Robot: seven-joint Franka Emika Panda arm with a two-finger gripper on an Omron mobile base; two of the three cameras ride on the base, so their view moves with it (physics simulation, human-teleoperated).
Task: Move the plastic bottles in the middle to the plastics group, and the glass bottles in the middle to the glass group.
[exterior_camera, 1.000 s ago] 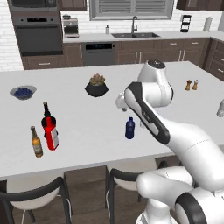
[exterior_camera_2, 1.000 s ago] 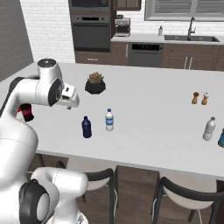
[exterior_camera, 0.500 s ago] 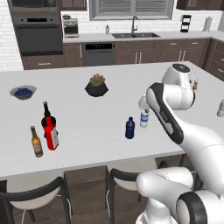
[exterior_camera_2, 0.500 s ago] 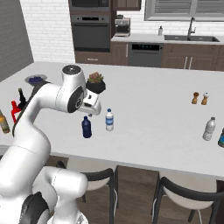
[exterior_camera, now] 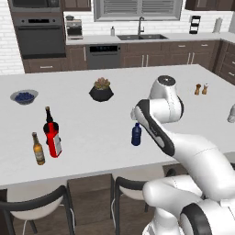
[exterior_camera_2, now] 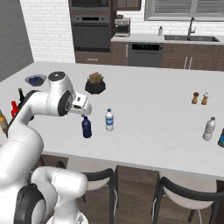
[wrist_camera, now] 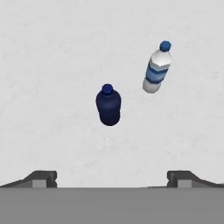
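Wide-open, empty jaws hover above the dark-blue bottle [wrist_camera: 108, 106], water bottle [wrist_camera: 155, 70] just beside, on the white tabletop [wrist_camera: 52, 65].

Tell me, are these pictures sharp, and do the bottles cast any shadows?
Hand view: fairly crisp, flat even light, no visible shadow under the dark-blue bottle and the water bottle. Left base view: soft and slightly blurred, the red bottle's label unreadable. Right base view: similarly soft, no glare on the white counter.
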